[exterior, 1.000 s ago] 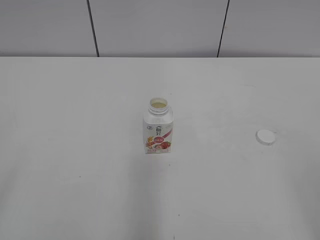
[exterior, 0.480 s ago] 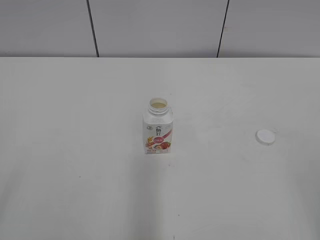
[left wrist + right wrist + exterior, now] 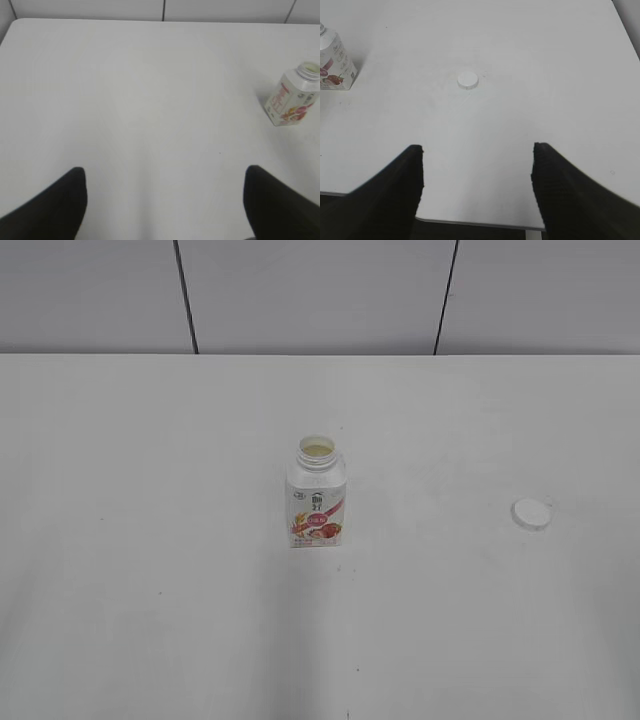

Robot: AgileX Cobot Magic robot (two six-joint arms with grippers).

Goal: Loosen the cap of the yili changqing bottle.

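Note:
The yili changqing bottle [image 3: 317,498] stands upright in the middle of the white table, its wide neck uncovered and pale liquid showing inside. It also shows at the right edge of the left wrist view [image 3: 292,96] and at the top left of the right wrist view [image 3: 334,66]. The white cap [image 3: 531,513] lies flat on the table, far to the bottle's right, apart from it; the right wrist view shows the cap [image 3: 467,80] ahead of the jaws. My left gripper [image 3: 165,177] is open and empty. My right gripper [image 3: 477,152] is open and empty, back at the table's near edge.
The white table [image 3: 150,540] runs back to a grey panelled wall [image 3: 320,290]. Its near edge [image 3: 480,222] shows between the right jaws. Neither arm appears in the exterior view.

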